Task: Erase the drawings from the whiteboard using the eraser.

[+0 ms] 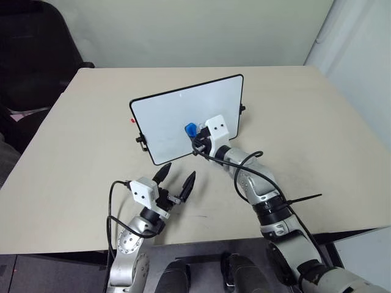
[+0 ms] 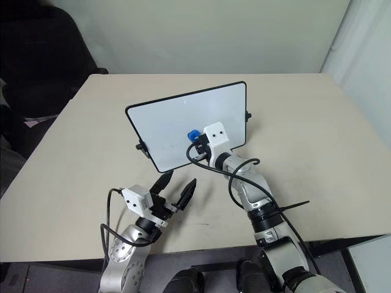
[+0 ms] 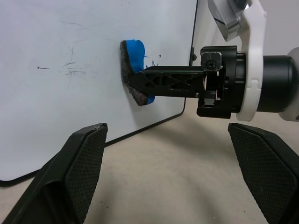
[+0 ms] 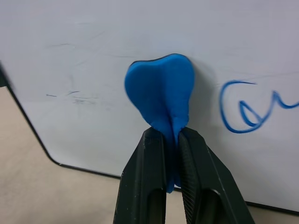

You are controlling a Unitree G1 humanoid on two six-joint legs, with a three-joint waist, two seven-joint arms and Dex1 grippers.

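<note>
At table centre: black-framed rectangular whiteboard (image 1: pixel 177 119) upright, looping blue marker drawings (image 4: pixel 254 109) on it. Right gripper (image 4: pixel 170 140) clamped on bright blue eraser (image 4: pixel 161 93), pressed against board. Left gripper (image 1: pixel 177 178) near, agape, empty.

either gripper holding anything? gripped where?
Right gripper is shut on the eraser, pinching its rear end; its front presses the whiteboard. Left gripper is open, empty.

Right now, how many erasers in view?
1. The eraser is pinched in the right gripper, its face pressed against the whiteboard beside the drawings. No other shows on the table.
</note>
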